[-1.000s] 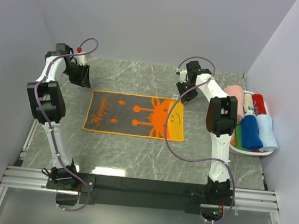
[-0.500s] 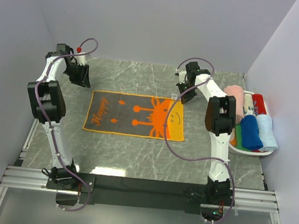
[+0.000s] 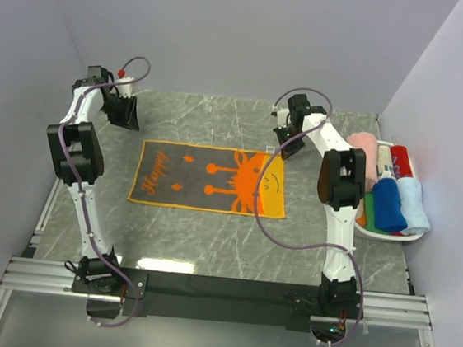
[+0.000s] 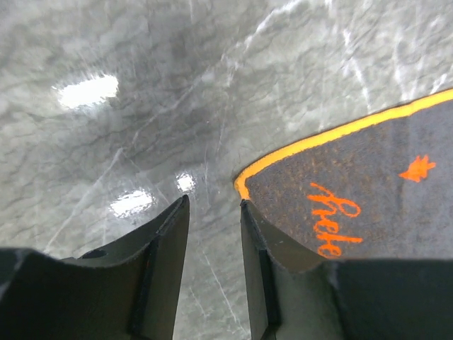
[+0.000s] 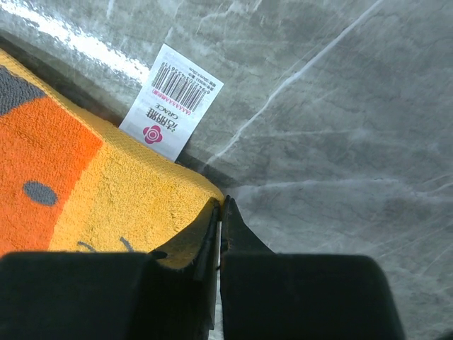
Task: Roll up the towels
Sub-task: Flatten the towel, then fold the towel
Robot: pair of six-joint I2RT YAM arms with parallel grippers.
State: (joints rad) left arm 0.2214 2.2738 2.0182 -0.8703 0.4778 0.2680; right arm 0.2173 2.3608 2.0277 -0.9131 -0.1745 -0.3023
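Two far corners are our grab pts: the Happy towel (image 3: 209, 178) lies flat on the table (image 3: 208, 241), prob. soft, light & floppy, w/ left gripper (image 4: 212, 205) jaws apart just beside one corner and right gripper (image 5: 220, 209) jaws together at the other, cloth nipped or not unclear.

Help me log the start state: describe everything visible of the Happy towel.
The towel is terry-looking cloth, grey with an orange border, orange "Happy" script at its left end and an orange cartoon turning yellow at its right end. It lies flat, unrolled, on the marble-patterned table. A white barcode tag sticks out from its far right edge. The right hand is shut at the far right corner and appears to pinch it; the open left hand is just beside the far left corner.
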